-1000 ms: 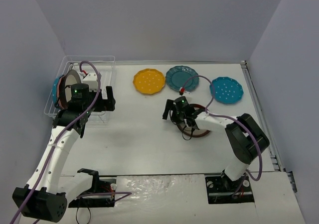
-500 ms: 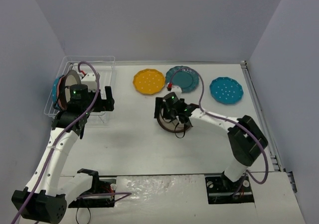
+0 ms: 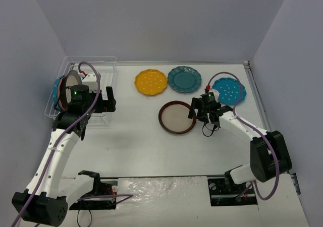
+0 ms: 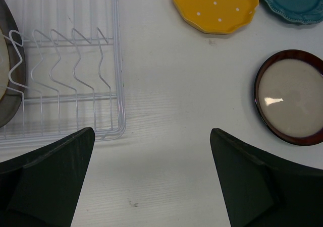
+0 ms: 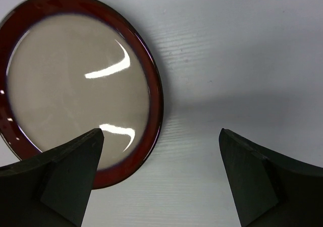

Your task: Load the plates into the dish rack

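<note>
A dark-rimmed plate with a cream centre point(image 3: 177, 117) lies flat mid-table and also shows in the right wrist view point(image 5: 78, 83) and the left wrist view point(image 4: 290, 96). My right gripper point(image 3: 198, 112) is open and empty just right of it point(image 5: 161, 181), its left finger over the plate's rim. My left gripper point(image 3: 107, 100) is open and empty point(image 4: 151, 186) by the right side of the dish rack point(image 3: 86, 65). The clear rack point(image 4: 65, 60) holds a blue plate point(image 3: 55, 90) and a second dark-rimmed plate point(image 3: 70, 86) upright at its left end.
A yellow dotted plate point(image 3: 151, 80), a dark teal plate point(image 3: 184, 79) and a bright blue dotted plate point(image 3: 229, 91) lie in a row at the back. The rack's right-hand tines point(image 4: 75, 55) stand bare. Grey walls close in the table.
</note>
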Controlling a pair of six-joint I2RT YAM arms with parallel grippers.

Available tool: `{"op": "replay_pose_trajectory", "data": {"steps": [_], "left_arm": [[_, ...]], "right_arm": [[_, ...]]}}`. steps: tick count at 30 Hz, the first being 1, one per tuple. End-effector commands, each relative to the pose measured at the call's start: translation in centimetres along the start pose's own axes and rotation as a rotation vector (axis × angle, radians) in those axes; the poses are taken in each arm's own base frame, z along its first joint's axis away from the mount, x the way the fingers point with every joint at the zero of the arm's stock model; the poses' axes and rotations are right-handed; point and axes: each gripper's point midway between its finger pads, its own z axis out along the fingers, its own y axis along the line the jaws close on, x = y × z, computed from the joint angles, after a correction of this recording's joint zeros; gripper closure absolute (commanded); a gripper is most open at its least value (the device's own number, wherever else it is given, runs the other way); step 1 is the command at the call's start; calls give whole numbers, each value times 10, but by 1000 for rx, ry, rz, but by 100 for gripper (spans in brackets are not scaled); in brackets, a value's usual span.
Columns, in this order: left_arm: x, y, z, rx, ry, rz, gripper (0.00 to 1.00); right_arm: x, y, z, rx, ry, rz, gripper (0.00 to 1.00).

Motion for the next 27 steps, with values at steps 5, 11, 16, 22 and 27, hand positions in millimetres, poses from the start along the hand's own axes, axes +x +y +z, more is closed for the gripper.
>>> {"op": "replay_pose_trajectory", "data": {"steps": [5,11,16,22,27], "left_arm": [[-34,-7,-10,20,-111,-11,3],[-33,-7,-9,24,-109,-12,3],[-32,-8,-8,30,-106,-13,3],[-32,-10,-8,39,-106,-16,3],[-33,-23,-8,106,-110,-51,3]], "right_arm": [[5,7,24,-69,38,4,17],[12,17,36,-121,70,19,20],[21,16,44,-121,89,29,27],[35,11,51,-110,116,42,42],[45,7,56,-101,141,46,52]]}}
